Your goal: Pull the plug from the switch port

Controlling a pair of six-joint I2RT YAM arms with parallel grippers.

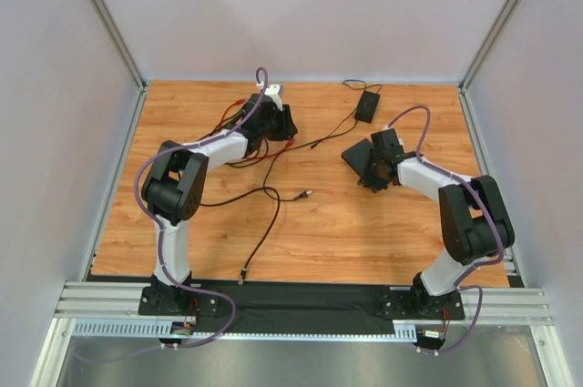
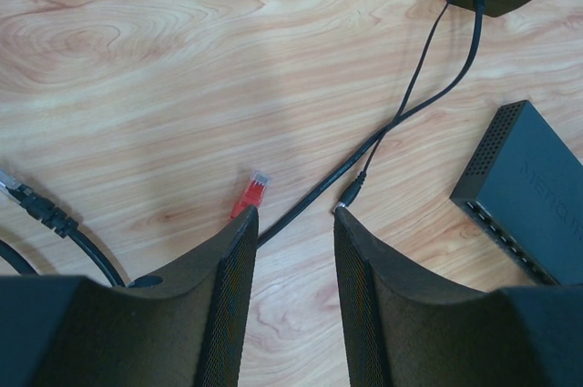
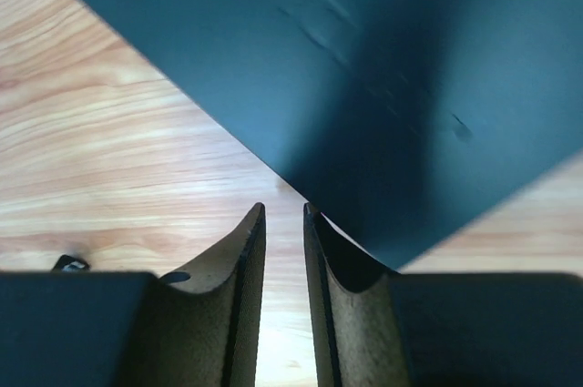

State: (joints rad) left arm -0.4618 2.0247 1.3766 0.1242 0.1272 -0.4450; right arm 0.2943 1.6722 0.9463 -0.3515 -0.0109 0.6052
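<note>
The switch, a flat matte-black box, lies right of the table's middle. In the left wrist view the switch shows its row of sockets along its lower edge, and I see no cable in them. A red plug lies loose on the wood just beyond my left gripper, which is open and empty. The switch's flat face fills the right wrist view, and its corner overlaps the outer side of the right finger. My right gripper has a narrow gap with only wood showing in it.
A smaller black adapter brick sits behind the switch; its thin cord ends in a barrel plug near my left fingertips. Black and red cables trail across the middle of the table. Grey walls enclose the table's sides and back.
</note>
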